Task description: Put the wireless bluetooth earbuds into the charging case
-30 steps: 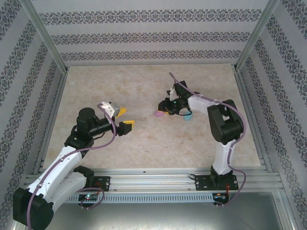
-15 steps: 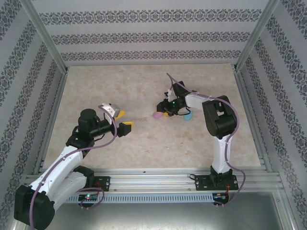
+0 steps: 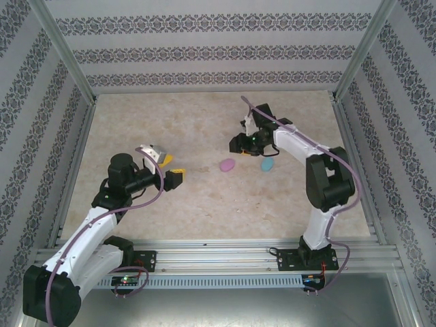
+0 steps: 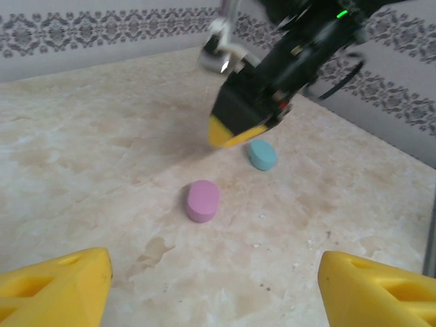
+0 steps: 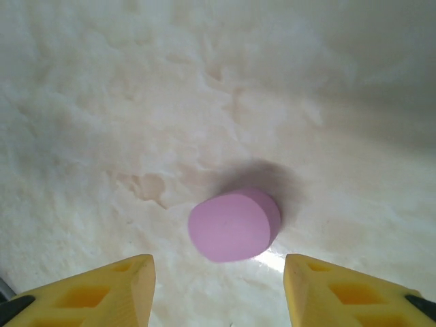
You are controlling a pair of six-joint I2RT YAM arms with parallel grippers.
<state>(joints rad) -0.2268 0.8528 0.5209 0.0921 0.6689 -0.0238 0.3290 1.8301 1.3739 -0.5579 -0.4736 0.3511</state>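
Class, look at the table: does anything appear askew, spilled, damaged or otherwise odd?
Nothing stands out. The pink case and the blue case lie flat, shut and apart on the table; nothing looks spilled or broken.

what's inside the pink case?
The pink case lies closed on the table, so its inside is covered. The open right hand hovers above, not touching it.
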